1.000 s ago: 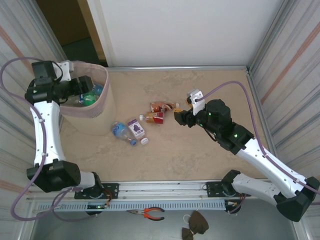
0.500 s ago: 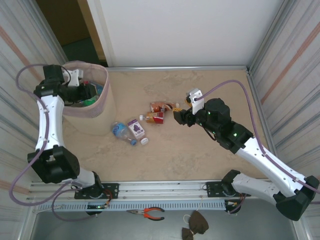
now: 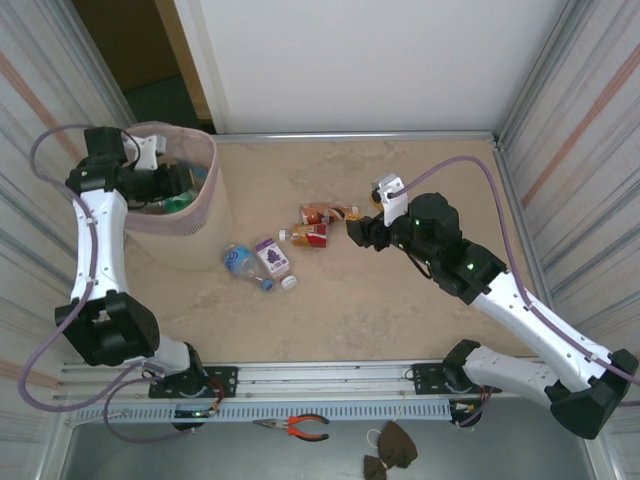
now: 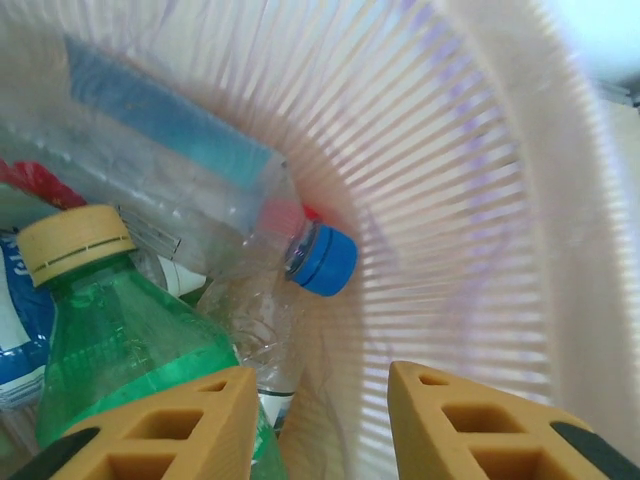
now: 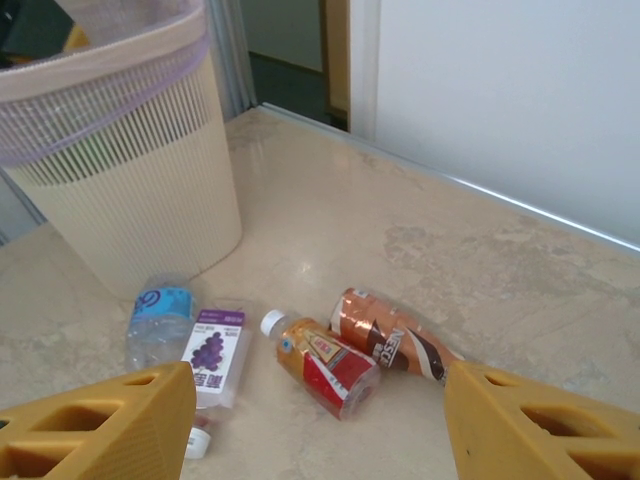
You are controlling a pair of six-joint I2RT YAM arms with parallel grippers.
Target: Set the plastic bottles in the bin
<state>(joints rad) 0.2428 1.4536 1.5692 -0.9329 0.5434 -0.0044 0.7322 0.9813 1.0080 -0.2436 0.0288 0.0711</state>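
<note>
Cut off: left tool (image 4: 320, 388) base; green bottle (image 4: 130, 340) half behind it.
Left tool: slightly apart, empty, in bin (image 4: 520, 180).
Right tool (image 5: 318, 388): wide, empty.
Changed: left arm (image 3: 95, 240) shifted.

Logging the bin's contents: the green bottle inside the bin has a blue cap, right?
Not quite. In the left wrist view the green bottle inside the bin has a pale yellow cap; the blue cap sits on the clear bottle beside it.
</note>
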